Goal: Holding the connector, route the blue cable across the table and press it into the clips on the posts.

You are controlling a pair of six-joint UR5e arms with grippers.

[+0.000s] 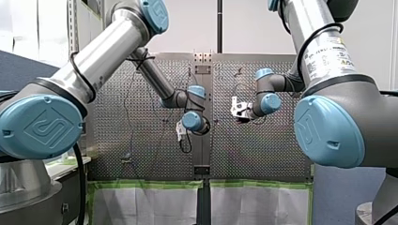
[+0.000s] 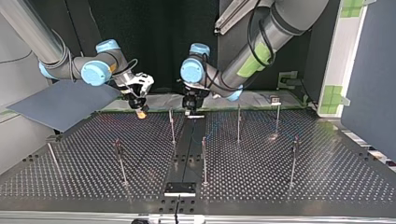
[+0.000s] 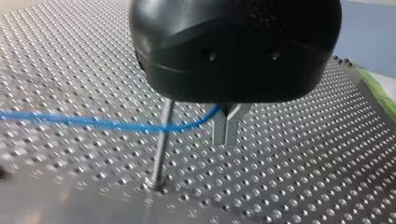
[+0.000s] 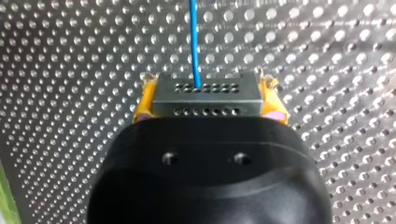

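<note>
My right gripper [image 4: 210, 103] clamps the grey, hole-dotted connector [image 4: 208, 95], thin blue cable [image 4: 194, 42] leaving it; my left gripper [image 3: 226, 133] pinches that cable beside a post [image 3: 161, 140], open table [image 3: 303, 177] around.

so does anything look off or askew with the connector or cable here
Nothing stands out: the grey perforated connector sits square between the yellow-padded jaws of the right gripper, and the thin blue cable leaves it straight.

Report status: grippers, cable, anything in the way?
My right gripper shut on connector. My left gripper shut on blue cable. One post close beside left gripper, cable crossing it.
</note>
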